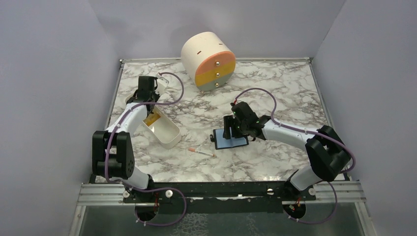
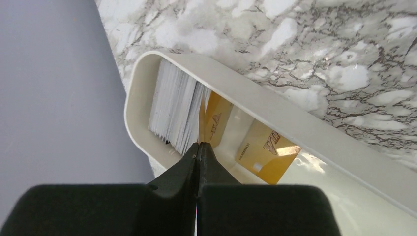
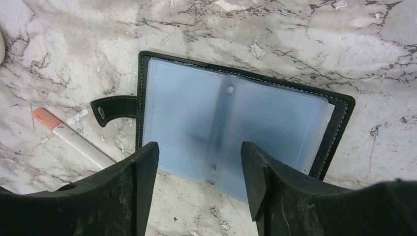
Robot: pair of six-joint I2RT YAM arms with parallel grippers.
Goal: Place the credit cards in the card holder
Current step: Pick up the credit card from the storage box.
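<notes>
The black card holder [image 1: 231, 142] lies open on the marble, its pale blue clear sleeves [image 3: 196, 118] facing up and its snap strap [image 3: 115, 107] out to the left. My right gripper [image 3: 199, 147] is open just over its near edge, with one finger on each side of the fold. My left gripper [image 2: 199, 146] reaches into the white tray [image 2: 295, 123] and is pinched shut on the edge of an upright orange-yellow credit card [image 2: 215, 118]. A second orange-yellow card [image 2: 268, 152] leans inside the tray. No separate blue card shows.
A stack of white cards [image 2: 174, 105] stands in the tray's end beside the held card. A thin white-and-pink stick [image 1: 201, 152] lies left of the holder. A round cream drawer unit [image 1: 209, 61] stands at the back. The left wall is close to the tray.
</notes>
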